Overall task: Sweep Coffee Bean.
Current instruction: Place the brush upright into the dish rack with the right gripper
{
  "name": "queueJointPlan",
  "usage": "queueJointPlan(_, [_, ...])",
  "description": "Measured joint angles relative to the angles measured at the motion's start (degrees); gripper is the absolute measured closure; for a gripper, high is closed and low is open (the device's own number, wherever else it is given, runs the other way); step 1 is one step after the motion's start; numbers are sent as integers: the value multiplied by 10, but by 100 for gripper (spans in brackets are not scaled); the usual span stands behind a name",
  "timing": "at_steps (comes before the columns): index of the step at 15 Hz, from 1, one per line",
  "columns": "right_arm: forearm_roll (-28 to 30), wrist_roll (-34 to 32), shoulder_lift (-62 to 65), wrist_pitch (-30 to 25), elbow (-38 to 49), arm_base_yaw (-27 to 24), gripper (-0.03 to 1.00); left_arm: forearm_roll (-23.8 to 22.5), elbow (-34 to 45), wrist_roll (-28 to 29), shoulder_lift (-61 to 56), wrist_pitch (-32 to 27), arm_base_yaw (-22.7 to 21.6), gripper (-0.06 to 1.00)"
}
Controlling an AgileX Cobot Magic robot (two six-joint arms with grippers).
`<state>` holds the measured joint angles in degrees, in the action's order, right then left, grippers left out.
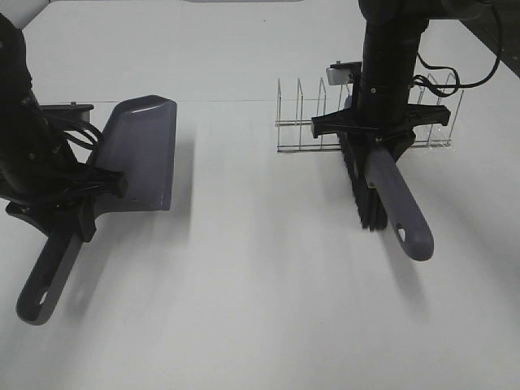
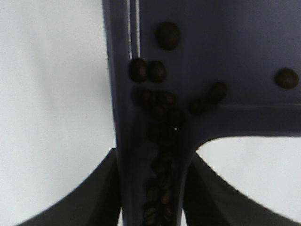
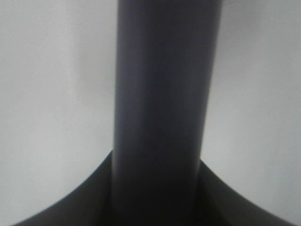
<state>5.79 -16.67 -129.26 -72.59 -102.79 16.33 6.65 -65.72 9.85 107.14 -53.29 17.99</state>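
The grey-purple dustpan (image 1: 145,150) is held off the white table on the left, my left gripper (image 1: 91,192) shut on its handle. The left wrist view shows the coffee beans (image 2: 161,117) inside the dustpan (image 2: 235,47), most of them piled in the handle's channel and a few loose on the pan floor. On the right, my right gripper (image 1: 380,130) is shut on the brush's grey handle (image 1: 402,213), with the black bristles (image 1: 361,185) hanging under it. The right wrist view is filled by that handle (image 3: 162,108). I see no beans on the table.
A clear wire rack (image 1: 309,118) stands on the table right behind the brush and the right arm. A dark strip runs along the table's far right edge.
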Motion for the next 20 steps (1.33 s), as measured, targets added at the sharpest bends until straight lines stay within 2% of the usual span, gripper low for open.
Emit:
queueJointPlan(2, [-30, -3, -17, 13, -37, -1, 62, -1, 0, 0, 0, 0, 0, 61])
queueJointPlan(9, [-46, 15, -19, 21, -41, -1, 62, -4, 0, 0, 0, 0, 0, 61])
queueJointPlan(15, [-65, 37, 32, 26, 72, -1, 62, -10, 0, 0, 0, 3, 0, 61])
queueJointPlan(20, [-50, 42, 33, 28, 68, -1, 62, -10, 0, 0, 0, 4, 0, 61])
